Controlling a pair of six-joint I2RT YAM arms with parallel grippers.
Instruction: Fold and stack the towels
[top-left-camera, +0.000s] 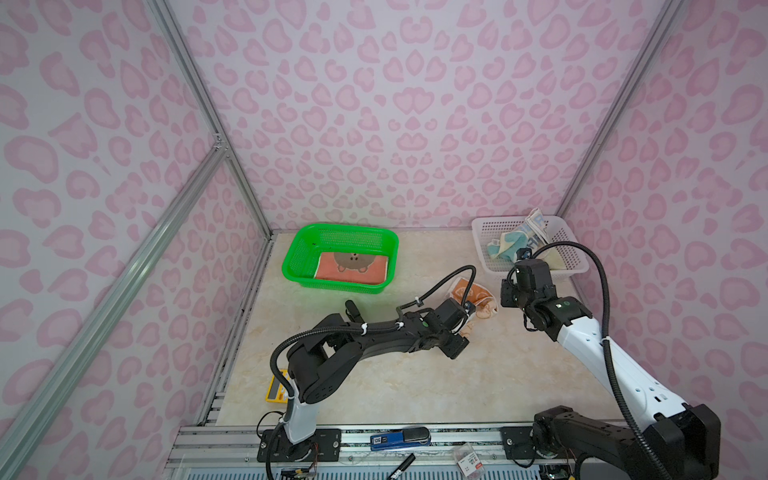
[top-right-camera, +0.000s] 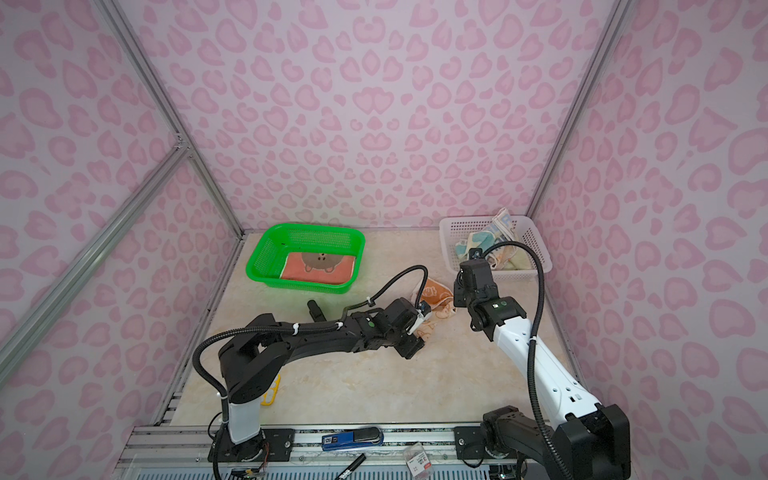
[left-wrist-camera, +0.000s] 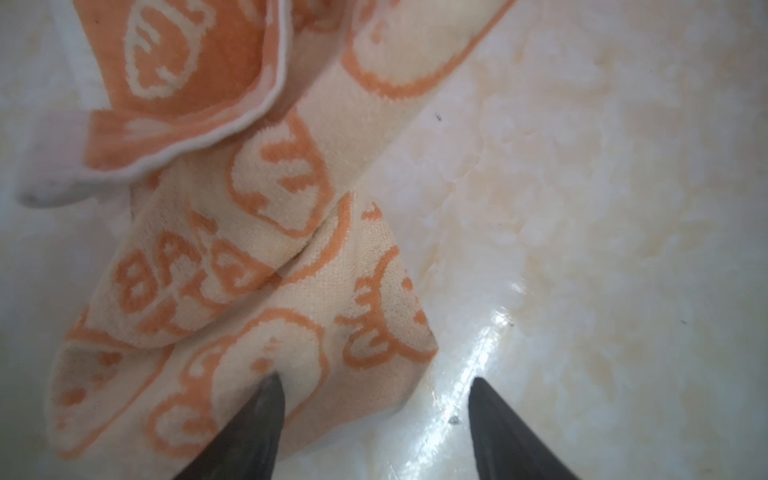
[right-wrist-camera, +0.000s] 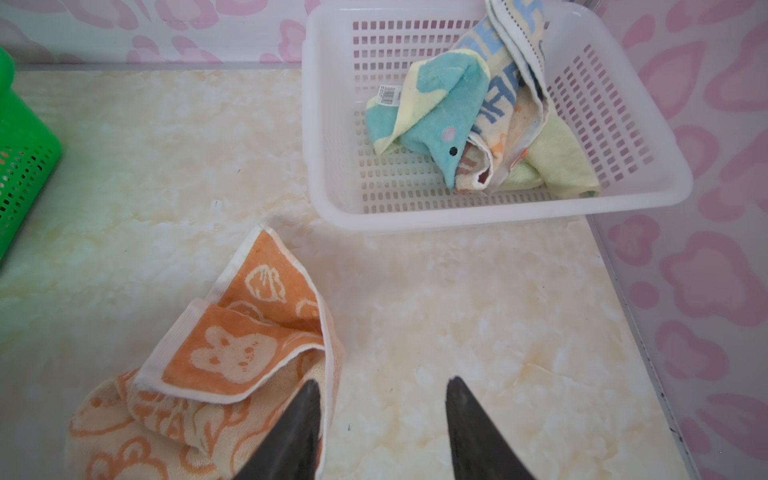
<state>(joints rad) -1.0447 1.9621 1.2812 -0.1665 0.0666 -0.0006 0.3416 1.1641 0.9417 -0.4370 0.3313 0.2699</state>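
Orange-and-beige terry printed with rabbit faces lies crumpled on the marble-look table (right-wrist-camera: 457, 291) between the 2 arms: this is the towel (top-left-camera: 478, 297) in hand. We find 1 folded rust-red towel (top-left-camera: 353, 266) lying flat in the green basket (top-left-camera: 286, 266). The unfolded towels (right-wrist-camera: 449, 112) sit heaped in the white basket (right-wrist-camera: 457, 220).

Left gripper (left-wrist-camera: 374, 376): jaws spread, 1 fingertip above the beige corner, the other above bare table just beside the hem. Nothing is pinched.

Right gripper (right-wrist-camera: 383, 379): jaws apart, 1 fingertip over the cloth's edge, the other over bare table. Nothing is held.

Judgement: the step in hand is taking 2 corners to spread the cloth flat.

Recommendation: we would have each jaw close on a single layer at the hem, not on the doubled-over orange flap. Lift only a little, then draw the arms apart evenly until the creases go, before any fold.
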